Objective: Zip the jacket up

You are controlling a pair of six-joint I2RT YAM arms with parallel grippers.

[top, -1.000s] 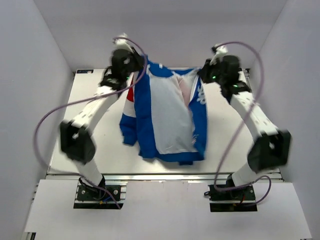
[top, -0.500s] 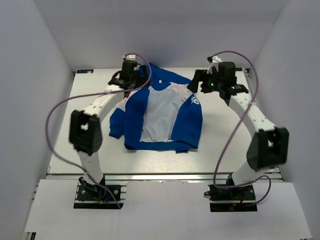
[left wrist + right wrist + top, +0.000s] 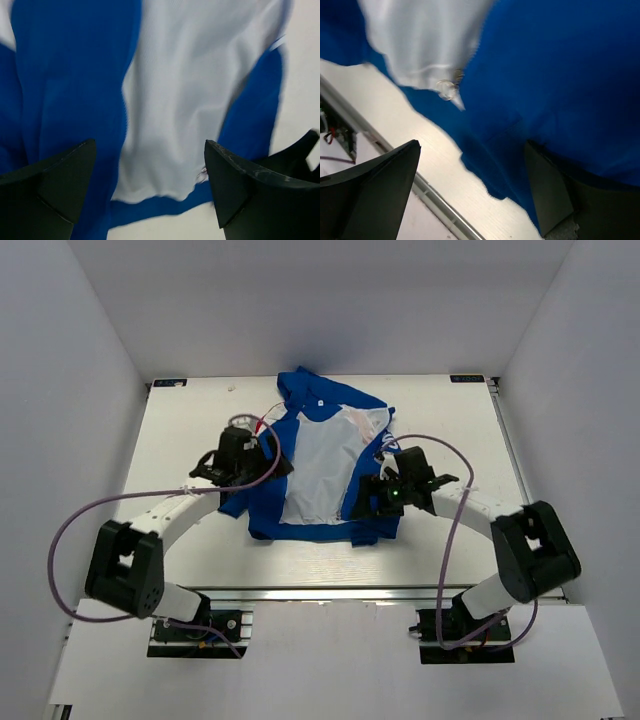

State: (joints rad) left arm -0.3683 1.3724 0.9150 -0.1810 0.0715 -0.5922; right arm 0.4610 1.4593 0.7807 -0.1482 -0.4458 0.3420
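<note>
My left tool [image 3: 150,145] stands wide, with nothing between its two dark fingers [image 3: 55,185]. Past them, its wrist camera shows mostly cloth. My right tool [image 3: 472,145] is just as wide and also holds nothing. From either wrist I cannot tell whether the fingertips touch the fabric or hang just above it.

From above, the left tool [image 3: 272,464] sits over the jacket's left blue front and the right tool [image 3: 368,496] over its lower right corner. The fingers stand apart there, with blue cloth showing in the gap.

The jacket [image 3: 320,460] lies on the bench [image 3: 180,430] between my two arms. It is open, with the white lining up and the collar toward the far edge. My left arm covers most of its left sleeve, leaving some red and white beside the wrist and the blue sleeve end below it.

The left wrist camera shows the lining [image 3: 200,75] between the blue fronts, the hem and a strip of bench [image 3: 305,75]. A dark shape at the right border is cut off, and I cannot name it.

Both wrist cameras show a small pale ring [image 3: 446,89] at the lining's lower edge, too blurred to identify. The right one also shows the blue panel [image 3: 560,75], the bench [image 3: 405,115] and the bench's near rail.
</note>
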